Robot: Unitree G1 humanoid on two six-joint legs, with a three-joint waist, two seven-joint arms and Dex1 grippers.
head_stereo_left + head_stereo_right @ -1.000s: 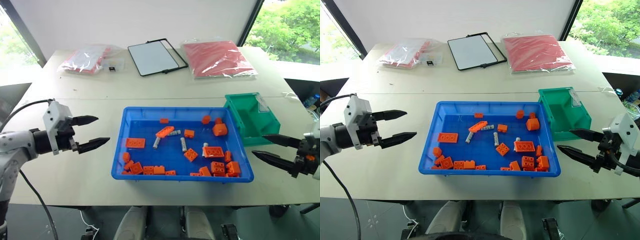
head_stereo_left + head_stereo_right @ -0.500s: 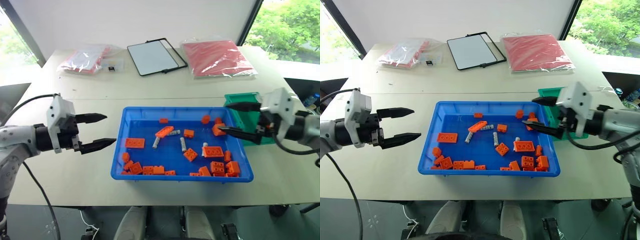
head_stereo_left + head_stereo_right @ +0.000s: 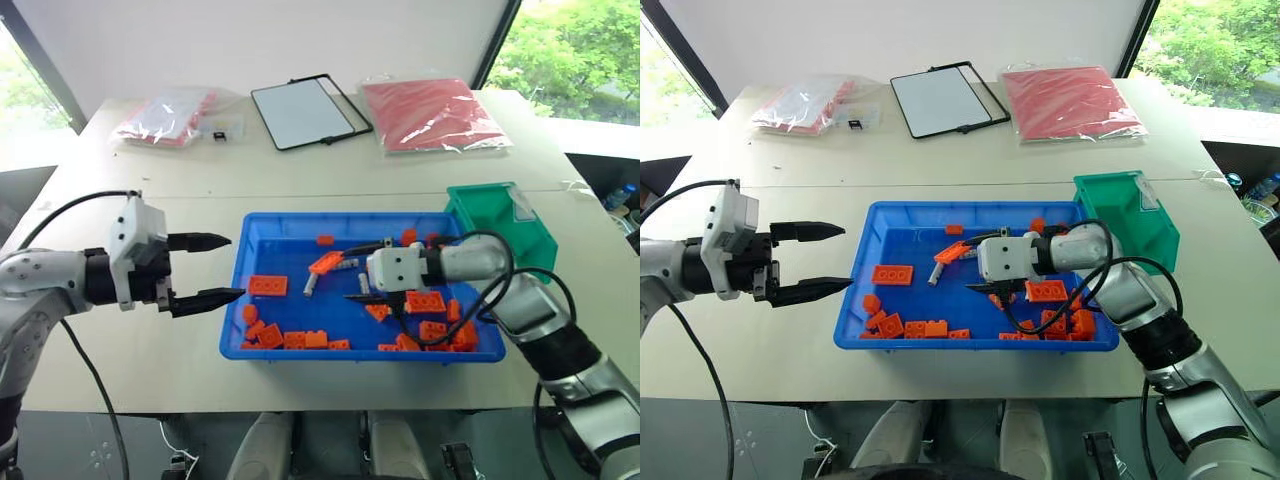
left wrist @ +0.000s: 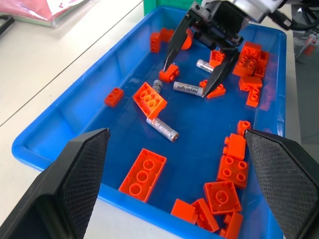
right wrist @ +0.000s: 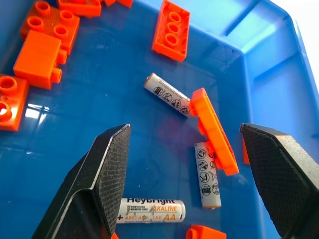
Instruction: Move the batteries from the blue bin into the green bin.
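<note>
Now the right gripper [image 4: 195, 79] is held apart over a battery [image 4: 188, 88] in the blue bin [image 3: 232, 330]; orange bricks [image 4: 215, 90] just beside could be pinched instead.

You see a bright blue bin [image 3: 236, 300] holding orange studded bricks [image 3: 270, 286] and silver-grey batteries [image 5: 151, 211] printed with black lettering and small icons. Beside it you have a green bin [image 3: 520, 240]. The desk [image 3: 150, 200] is pale beige. At its far side you see a white board [image 3: 300, 111] framed in black and a red packet [image 3: 432, 115] under clear plastic.
</note>
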